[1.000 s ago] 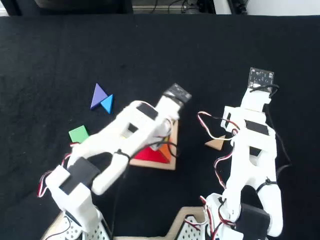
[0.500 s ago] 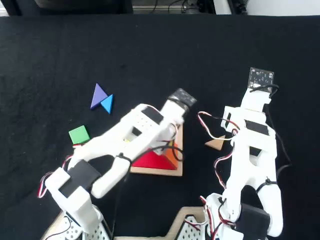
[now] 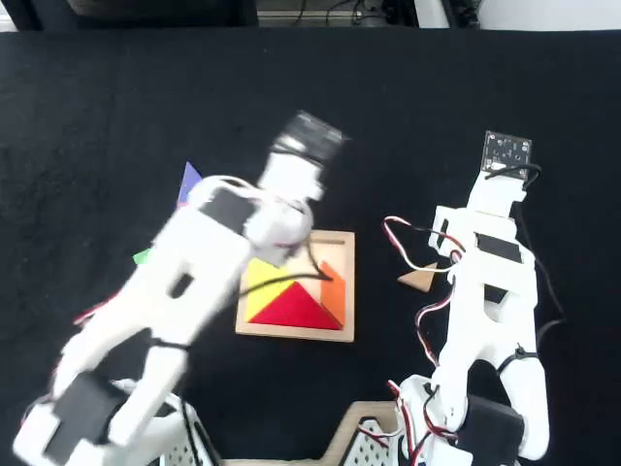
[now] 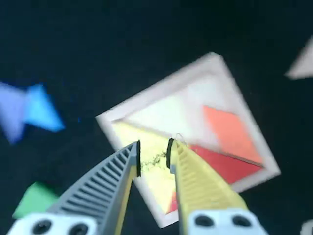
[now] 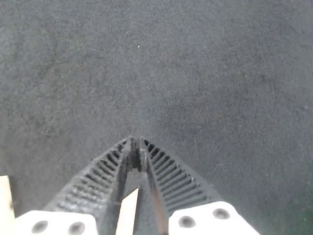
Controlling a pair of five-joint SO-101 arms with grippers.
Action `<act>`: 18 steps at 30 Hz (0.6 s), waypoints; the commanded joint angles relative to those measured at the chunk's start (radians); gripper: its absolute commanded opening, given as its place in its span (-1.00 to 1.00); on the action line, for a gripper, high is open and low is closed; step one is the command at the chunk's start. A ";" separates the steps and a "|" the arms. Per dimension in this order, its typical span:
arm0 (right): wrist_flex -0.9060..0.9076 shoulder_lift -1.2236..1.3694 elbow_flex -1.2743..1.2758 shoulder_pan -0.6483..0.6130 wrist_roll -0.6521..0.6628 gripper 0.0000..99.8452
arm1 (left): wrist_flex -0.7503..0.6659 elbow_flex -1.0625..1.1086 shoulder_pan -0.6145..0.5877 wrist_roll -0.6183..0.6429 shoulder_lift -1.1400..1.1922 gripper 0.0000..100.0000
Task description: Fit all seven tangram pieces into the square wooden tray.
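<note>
The square wooden tray lies mid-table with a yellow piece, a red triangle and an orange piece in it. My left gripper hangs above the tray, over the yellow piece, open by a narrow gap with nothing in it. A blue triangle, a purple one and a green square lie outside the tray. A tan triangle rests beside the right arm. My right gripper is shut and empty above black cloth.
The blurred left arm hides most of the purple triangle and green square. The right arm stands at the tray's right. A light wooden base sits at the front edge. Black cloth stretches bare at the back.
My left arm has lifted off the tray. The tray turned and now lies square, with its yellow piece uncovered. The right arm has stayed put.
</note>
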 commanded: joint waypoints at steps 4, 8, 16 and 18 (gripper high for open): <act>-0.021 -0.028 -0.008 -0.014 0.012 -0.98 | 0.166 -0.031 -0.590 0.009 -0.235 -0.75; -0.031 -0.028 -0.008 -0.023 0.012 -0.98 | 0.233 -0.025 -0.938 -0.020 -0.267 -0.75; 0.213 -0.028 -0.139 -0.307 0.187 -0.98 | 0.014 0.371 -0.972 -0.048 -0.253 -0.57; 0.333 -0.027 -0.231 -0.361 0.186 -0.98 | -0.098 0.490 -0.974 -0.048 -0.262 -0.59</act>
